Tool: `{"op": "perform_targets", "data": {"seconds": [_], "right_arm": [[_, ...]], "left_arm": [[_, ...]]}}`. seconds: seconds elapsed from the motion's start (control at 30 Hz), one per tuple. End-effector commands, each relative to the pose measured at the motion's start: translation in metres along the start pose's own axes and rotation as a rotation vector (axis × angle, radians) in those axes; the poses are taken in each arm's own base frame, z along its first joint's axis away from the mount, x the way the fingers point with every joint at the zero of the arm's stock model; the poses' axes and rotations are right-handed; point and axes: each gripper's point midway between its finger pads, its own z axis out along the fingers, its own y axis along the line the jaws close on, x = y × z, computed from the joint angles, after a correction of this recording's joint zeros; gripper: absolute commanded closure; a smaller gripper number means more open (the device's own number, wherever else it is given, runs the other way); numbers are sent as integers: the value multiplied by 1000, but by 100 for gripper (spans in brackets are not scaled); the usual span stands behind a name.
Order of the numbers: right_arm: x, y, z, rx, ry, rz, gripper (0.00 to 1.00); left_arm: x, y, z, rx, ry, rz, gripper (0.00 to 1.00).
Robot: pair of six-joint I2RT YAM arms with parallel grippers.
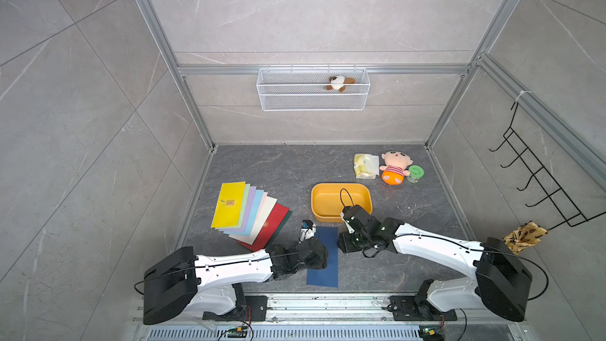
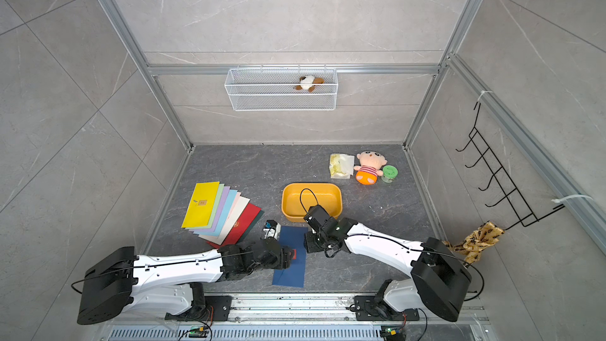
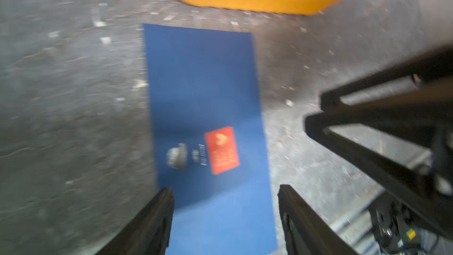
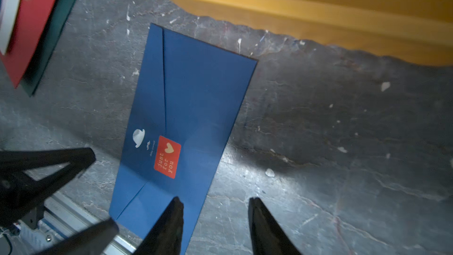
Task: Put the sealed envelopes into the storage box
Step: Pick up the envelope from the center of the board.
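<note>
- Nearest my rail, the navy envelope (image 1: pixel 323 257) lies flat, red seal up. Its long axis runs near-to-far and its far short end points at the storage box (image 1: pixel 341 186).
- I see the left gripper (image 3: pixel 225 217) spread apart above it, clamping nothing.
- I see the right gripper (image 4: pixel 215 224) apart too, with 1 finger over the envelope's edge.
- Farther left, the other envelopes (image 1: pixel 249 214) lie fanned, yellow on top.
- All of it sits on a dark grey stone tabletop (image 1: pixel 262 165), with pale tiled walls behind.

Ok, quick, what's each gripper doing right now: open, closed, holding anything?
Left gripper: open, holding nothing, poised over the navy envelope.
Right gripper: open, holding nothing, at the same envelope's edge.
</note>
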Motion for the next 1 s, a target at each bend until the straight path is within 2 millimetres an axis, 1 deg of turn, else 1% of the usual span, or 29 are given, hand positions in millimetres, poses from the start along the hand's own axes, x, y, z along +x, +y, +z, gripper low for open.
{"op": "perform_targets", "data": {"seconds": [0.0, 0.07, 0.13, 0.2, 0.37, 0.43, 0.6, 0.73, 0.97], "right_arm": [[2, 6, 14, -12, -29, 88, 48], [6, 6, 18, -9, -32, 126, 47], [10, 2, 24, -3, -37, 182, 46], [14, 3, 30, -19, -26, 229, 46], [27, -11, 39, 27, -14, 310, 46], [33, -13, 45, 20, 6, 345, 46], [42, -11, 55, -15, 19, 394, 46], [48, -11, 62, -29, 35, 415, 47], [47, -7, 63, -77, 23, 431, 47]], "left_arm": [[-5, 24, 3, -17, -9, -110, 28], [-3, 27, 8, 5, 10, -130, 28], [2, 25, 11, 26, 36, -130, 30], [9, 22, 16, 56, 62, -134, 32], [20, 18, 22, 112, 96, -161, 34], [23, 15, 22, 144, 103, -174, 34], [21, 6, 23, 185, 98, -177, 34], [13, -4, 18, 237, 73, -178, 34], [2, -14, 4, 325, 13, -193, 34]]}}
